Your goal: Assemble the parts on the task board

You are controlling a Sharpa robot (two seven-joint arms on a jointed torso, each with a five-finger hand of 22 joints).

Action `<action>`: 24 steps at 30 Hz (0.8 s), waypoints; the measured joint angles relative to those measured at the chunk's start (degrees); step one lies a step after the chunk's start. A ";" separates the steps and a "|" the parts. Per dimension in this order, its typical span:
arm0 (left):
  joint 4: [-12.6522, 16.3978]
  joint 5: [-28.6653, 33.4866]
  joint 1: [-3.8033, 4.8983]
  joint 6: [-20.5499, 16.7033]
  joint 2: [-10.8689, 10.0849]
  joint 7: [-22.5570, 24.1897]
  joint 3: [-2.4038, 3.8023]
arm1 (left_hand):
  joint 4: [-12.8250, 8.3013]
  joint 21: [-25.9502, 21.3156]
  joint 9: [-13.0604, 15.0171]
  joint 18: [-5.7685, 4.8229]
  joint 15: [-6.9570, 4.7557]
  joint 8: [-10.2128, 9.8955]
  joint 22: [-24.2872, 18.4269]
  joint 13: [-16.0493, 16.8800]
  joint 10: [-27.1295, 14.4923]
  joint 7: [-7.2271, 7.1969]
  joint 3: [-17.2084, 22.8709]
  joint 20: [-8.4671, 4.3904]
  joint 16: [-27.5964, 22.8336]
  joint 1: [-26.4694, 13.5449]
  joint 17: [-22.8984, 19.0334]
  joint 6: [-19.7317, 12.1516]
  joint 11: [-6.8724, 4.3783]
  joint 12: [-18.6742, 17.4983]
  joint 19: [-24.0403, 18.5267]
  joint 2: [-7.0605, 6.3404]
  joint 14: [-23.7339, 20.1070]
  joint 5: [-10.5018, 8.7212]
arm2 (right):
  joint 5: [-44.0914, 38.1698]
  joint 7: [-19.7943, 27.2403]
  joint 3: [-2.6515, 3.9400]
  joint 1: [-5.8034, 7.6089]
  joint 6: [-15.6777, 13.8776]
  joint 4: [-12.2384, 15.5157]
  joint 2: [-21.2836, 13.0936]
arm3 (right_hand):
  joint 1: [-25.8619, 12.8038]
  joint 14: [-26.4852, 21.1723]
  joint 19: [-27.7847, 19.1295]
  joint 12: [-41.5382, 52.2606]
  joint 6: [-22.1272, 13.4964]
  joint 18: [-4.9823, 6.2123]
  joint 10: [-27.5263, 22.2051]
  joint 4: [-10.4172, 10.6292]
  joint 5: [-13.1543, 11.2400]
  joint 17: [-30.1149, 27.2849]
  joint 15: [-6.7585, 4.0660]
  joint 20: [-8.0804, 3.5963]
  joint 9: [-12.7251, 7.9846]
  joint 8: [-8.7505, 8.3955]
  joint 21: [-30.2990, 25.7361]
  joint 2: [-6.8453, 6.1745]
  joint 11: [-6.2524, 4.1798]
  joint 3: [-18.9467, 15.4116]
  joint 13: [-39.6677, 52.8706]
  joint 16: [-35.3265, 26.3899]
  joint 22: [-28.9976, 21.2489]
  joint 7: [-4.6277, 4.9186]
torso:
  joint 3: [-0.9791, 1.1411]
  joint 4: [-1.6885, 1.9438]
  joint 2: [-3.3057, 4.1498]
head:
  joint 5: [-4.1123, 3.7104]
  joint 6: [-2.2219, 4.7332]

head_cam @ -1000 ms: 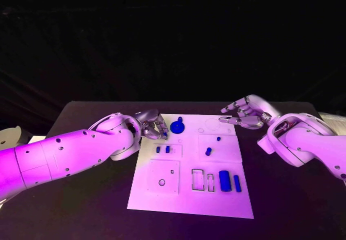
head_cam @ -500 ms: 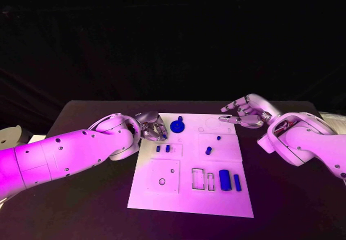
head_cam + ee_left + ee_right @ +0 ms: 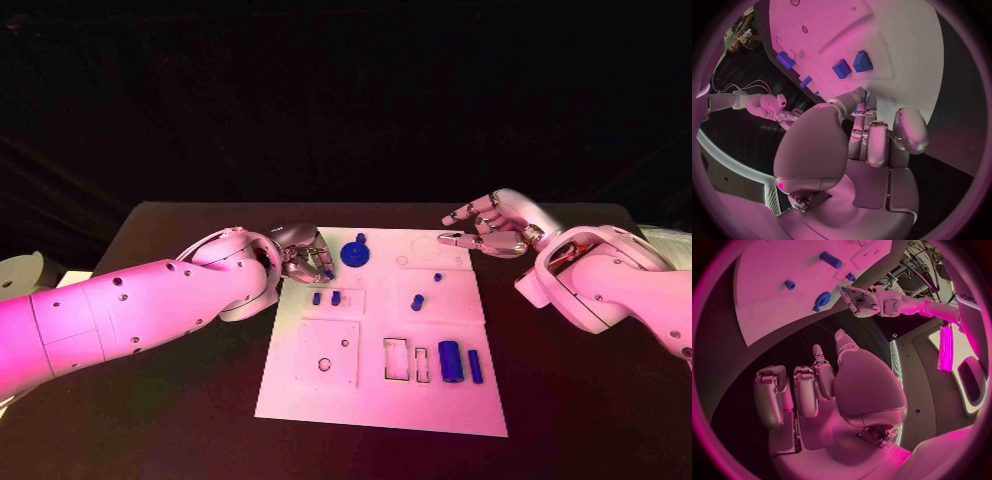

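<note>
Left hand [image 3: 303, 257] fingers [image 3: 878, 145] curled in close together, a small blue peg held between the fingertips; the hand sits at the left edge of the task board [image 3: 378, 398], near its far end. Whether any fingertip touches the board, can't tell. Right hand [image 3: 490, 229] fingers [image 3: 804, 392] loosely bent and apart, holding nothing, hovering just past the board's far right corner, over the black worktop [image 3: 606, 400].

Board lies in the middle of the worktop, long axis running away from the robot.

Parts on it, all blue:
- flat disc part [image 3: 355, 253] with a small knob at its far end, near the far left corner, just right of the left hand
- pair of small pegs [image 3: 326, 298] standing side by side in the raised square on the left side, just nearer the robot than the left hand
- two small pegs [image 3: 417, 300] close together around mid-board, right of centre
- thick cylinder [image 3: 449, 361] and thin bar [image 3: 475, 366] lying parallel on the near right side, beside two rectangular slots [image 3: 395, 359]

Near left square plate [image 3: 327, 352] has a small round hole in it. Left wrist view shows the peg pair just beyond the left fingertips; right wrist view shows the disc part next to the left hand across the board.
</note>
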 measured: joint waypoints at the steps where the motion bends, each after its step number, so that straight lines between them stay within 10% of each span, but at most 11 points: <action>1: -0.05 -0.11 0.00 0.00 0.07 0.00 0.00 | 0.00 0.00 0.00 0.00 0.00 0.00 0.00 0.00 0.00 0.00 0.00 0.00 0.12 0.00 0.00 0.00 0.00 0.00 0.00 0.00 0.00 0.00 | 0.00 0.00 0.00 0.00 0.00 0.01 0.00 | 0.00 0.00 0.00 0.00 0.00 0.00 0.00 0.00 0.00 0.00 0.00 0.00 0.00 0.00 0.00 0.00 0.00 0.00 0.00 0.00 0.00 0.00 | 0.00 0.00 0.01 | 0.00 0.00; 24: -0.52 -2.15 -0.32 0.24 1.10 0.09 -0.16 | 0.00 0.00 0.00 0.00 0.00 -0.01 0.18 0.01 0.10 -0.01 0.00 0.00 0.22 0.00 0.01 0.00 0.11 -0.33 0.00 0.00 0.00 0.00 | 0.10 0.03 0.00 0.00 0.15 -0.07 0.07 | 0.00 0.00 0.00 0.00 0.00 0.00 0.00 0.00 0.00 -0.01 0.00 0.00 0.03 0.00 0.00 0.00 0.00 0.00 0.00 0.00 -0.02 0.00 | -0.02 0.00 0.03 | -0.40 -0.05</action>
